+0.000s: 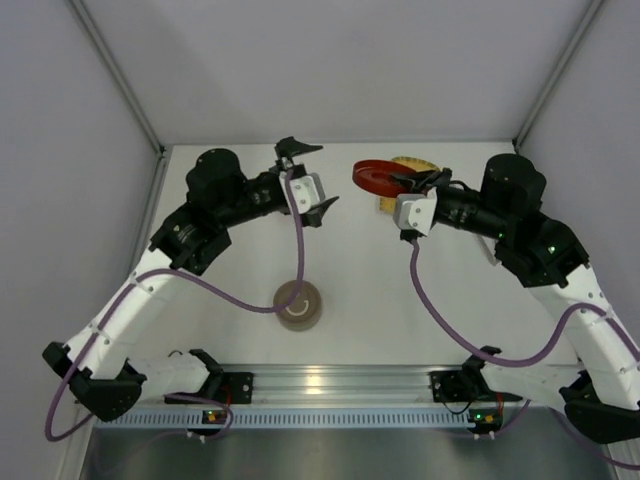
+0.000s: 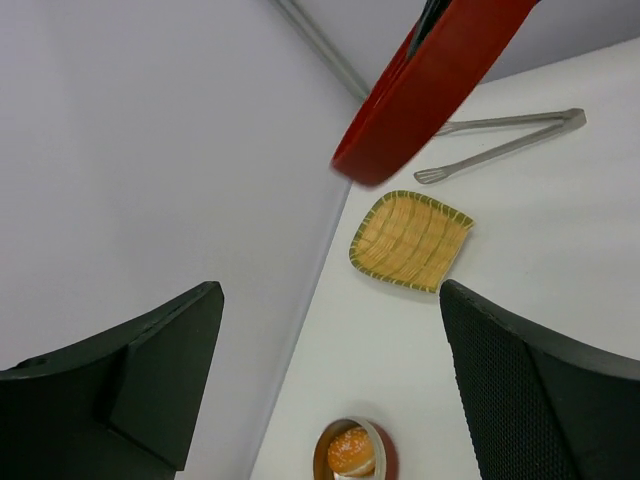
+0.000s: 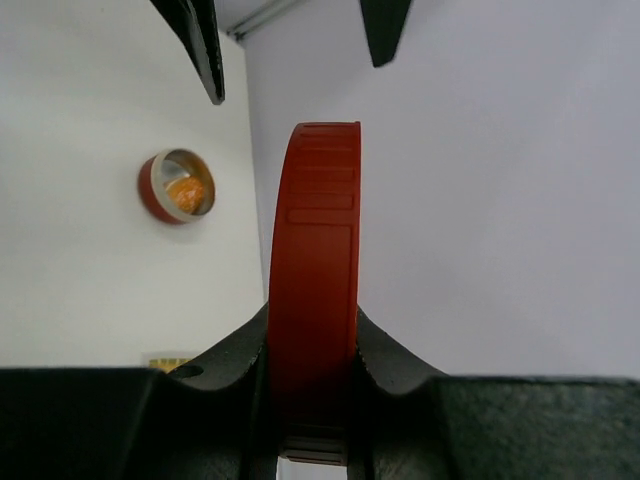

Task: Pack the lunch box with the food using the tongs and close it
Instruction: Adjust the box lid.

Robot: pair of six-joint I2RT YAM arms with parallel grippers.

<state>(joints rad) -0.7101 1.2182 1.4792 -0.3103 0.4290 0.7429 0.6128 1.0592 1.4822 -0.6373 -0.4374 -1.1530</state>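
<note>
So right now the right end effector (image 3: pixel 310 320) is pinching the red lid (image 3: pixel 312 220) edge-on, a finger against each face. The left end effector (image 2: pixel 330 295) is spread wide just beside it and holding nothing. The lunch box (image 3: pixel 148 192) sits open on the surface (image 2: pixel 560 250), well apart from the lid and closer to the arm bases. The orange chunk (image 3: pixel 187 192) is already inside it. I can't spot the black piece anywhere, so no idea if it's tucked under the orange one or missing. The tongs (image 2: pixel 572 120) are lying loose near the yellow woven tray (image 2: pixel 410 240), nobody holding them.

What worries me:
- The lid is tilted and gripped at one edge. It has to swing flat before it goes on, and that twist could let it pivot or slide out of the pinch.
- If it lands cocked on the rim, pushing down probably just shoves or tips the tin, since nothing is bracing it.
- The open left fingers hang right next to the lid, so an early move could clip them.
- Closing now could lock out the black piece if it isn't in there.
</note>
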